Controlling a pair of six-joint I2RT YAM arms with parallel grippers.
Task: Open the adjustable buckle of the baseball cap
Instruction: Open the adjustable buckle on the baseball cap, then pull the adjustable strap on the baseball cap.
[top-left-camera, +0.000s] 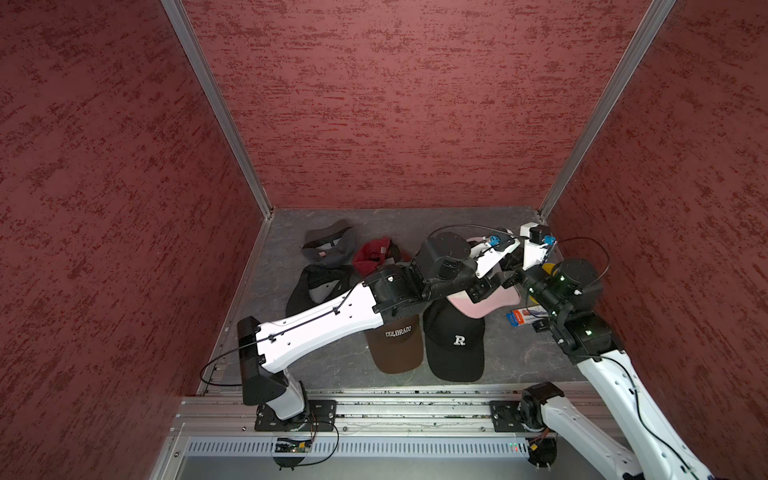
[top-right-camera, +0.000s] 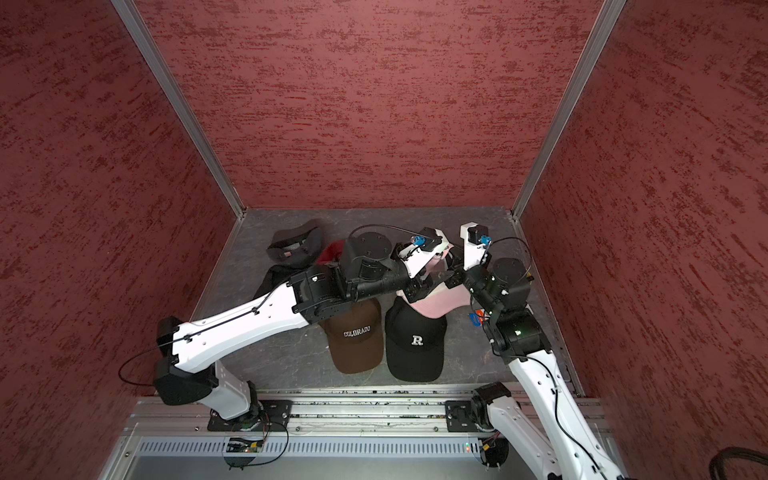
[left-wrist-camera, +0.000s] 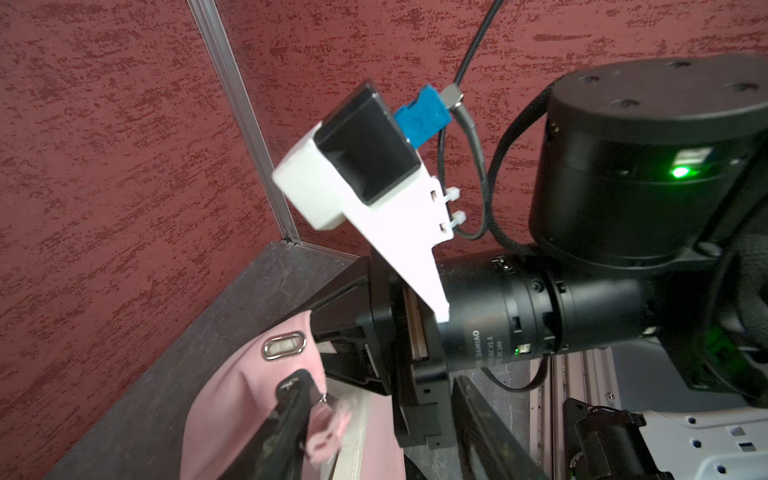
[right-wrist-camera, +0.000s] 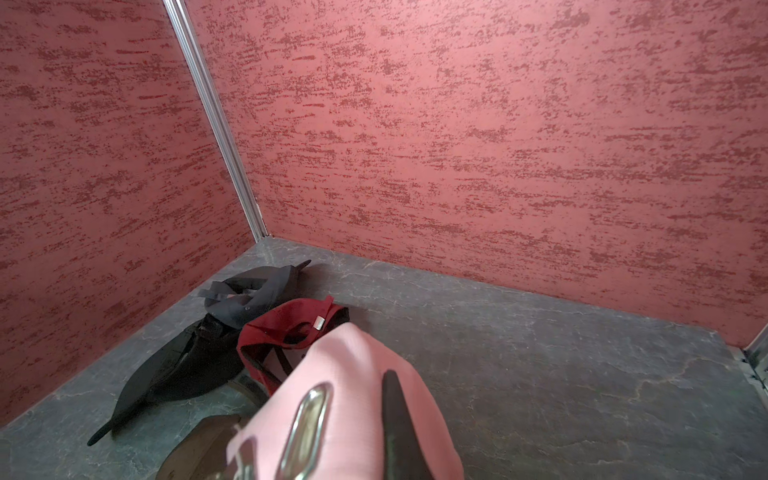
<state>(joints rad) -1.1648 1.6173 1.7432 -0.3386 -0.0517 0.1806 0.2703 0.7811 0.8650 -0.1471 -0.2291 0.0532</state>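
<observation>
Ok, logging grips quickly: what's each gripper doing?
Left gripper: open.
Right gripper: shut on the pink cap.

Both top views look steeply down from high over the front rail (top-left-camera: 415, 409), with the table (top-left-camera: 332, 365) in the lower half of the frame. Left wrist view sits close on the pink cap (left-wrist-camera: 232, 395), facing the right arm (left-wrist-camera: 623, 166). Right wrist view is equally close, shares that cap and faces the back wall (right-wrist-camera: 457, 145).
</observation>
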